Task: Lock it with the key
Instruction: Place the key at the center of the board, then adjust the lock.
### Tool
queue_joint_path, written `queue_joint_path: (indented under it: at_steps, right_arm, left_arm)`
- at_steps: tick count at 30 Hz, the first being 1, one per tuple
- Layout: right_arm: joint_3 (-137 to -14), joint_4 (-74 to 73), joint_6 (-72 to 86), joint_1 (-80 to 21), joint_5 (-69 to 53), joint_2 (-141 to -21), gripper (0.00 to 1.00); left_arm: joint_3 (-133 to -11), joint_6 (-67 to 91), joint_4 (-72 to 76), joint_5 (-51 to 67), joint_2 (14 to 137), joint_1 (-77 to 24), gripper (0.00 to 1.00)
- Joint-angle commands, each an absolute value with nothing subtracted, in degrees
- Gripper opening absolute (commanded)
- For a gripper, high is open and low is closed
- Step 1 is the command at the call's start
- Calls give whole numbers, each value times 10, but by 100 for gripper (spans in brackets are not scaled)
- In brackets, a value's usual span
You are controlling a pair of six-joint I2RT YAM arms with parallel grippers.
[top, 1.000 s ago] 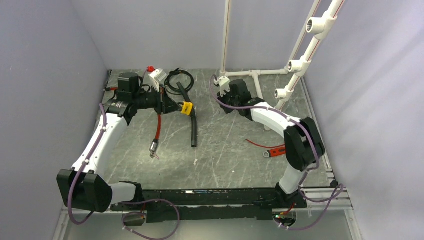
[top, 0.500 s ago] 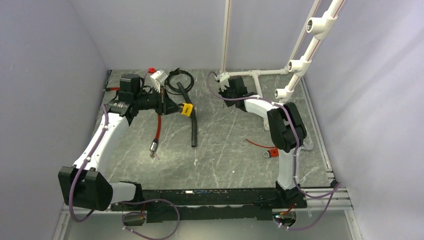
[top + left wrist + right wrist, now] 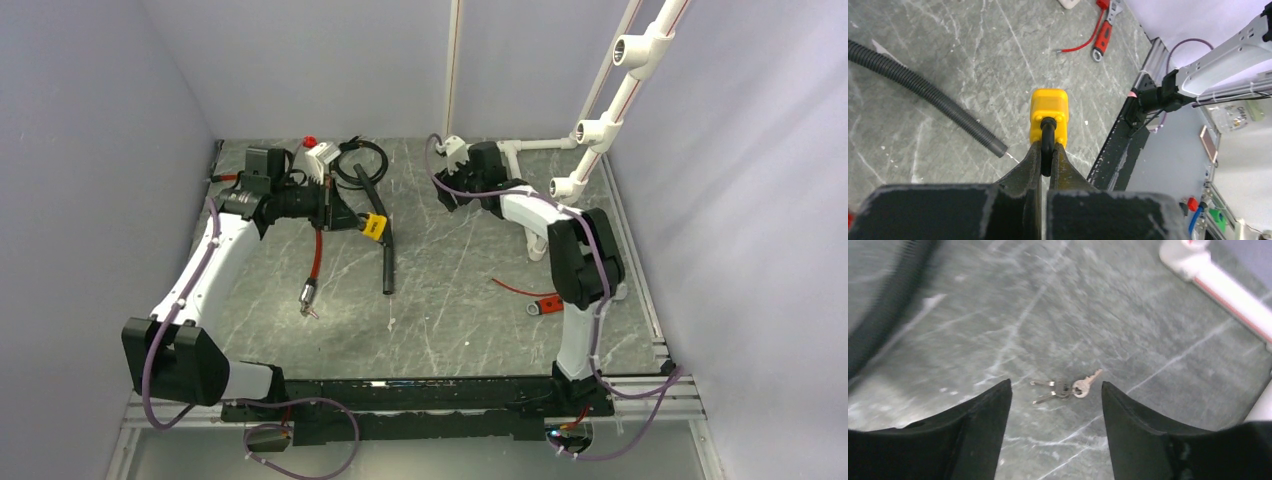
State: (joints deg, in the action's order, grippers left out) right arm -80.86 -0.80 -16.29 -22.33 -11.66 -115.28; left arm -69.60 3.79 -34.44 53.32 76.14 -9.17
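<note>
A yellow padlock (image 3: 1049,114) hangs above the table by its black shackle (image 3: 1047,145), and my left gripper (image 3: 1048,150) is shut on that shackle. From above, the padlock (image 3: 374,227) sits at the tip of the left gripper (image 3: 352,218), left of centre. A small bunch of silver keys (image 3: 1068,387) lies flat on the grey table. My right gripper (image 3: 1056,385) hovers over it, open, with the keys just beyond the gap between its fingertips and nothing held. In the top view the right gripper (image 3: 447,192) is at the back centre, and the keys are too small to make out there.
A black corrugated hose (image 3: 384,235) lies just right of the padlock. A red cable with a metal plug (image 3: 316,258) lies below the left gripper. A red-handled wrench (image 3: 545,303) and thin red wire lie at right. White pipe framework (image 3: 590,130) stands behind the right arm.
My right gripper has gone from shut to open, and its arm has drawn its elbow in and turned at the back. The left gripper and padlock have dipped slightly.
</note>
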Motion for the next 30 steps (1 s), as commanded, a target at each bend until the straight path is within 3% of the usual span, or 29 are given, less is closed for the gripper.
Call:
queue_joint_path:
  at_steps: [1, 5, 9, 16, 20, 30]
  right_arm:
    - [-770, 26, -155, -226, -258, -1021, 73]
    - [-691, 36, -142, -229, -367, -910, 85]
    - [-591, 44, -161, -245, -438, -768, 90]
    - [-470, 31, -221, -347, -425, -586, 96]
    - [-444, 45, -219, -416, -352, -553, 97]
    - [-460, 93, -173, -460, -314, -572, 98]
  left_arm:
    - [-762, 27, -383, 611, 776, -86, 0]
    - [-795, 16, -438, 676, 792, -83, 0]
    - [-801, 49, -444, 751, 795, -82, 0]
    - [-738, 250, -257, 829, 756, -83, 0]
    - [-730, 255, -266, 844, 742, -93, 0]
    - [-726, 175, -355, 860, 732, -130, 0]
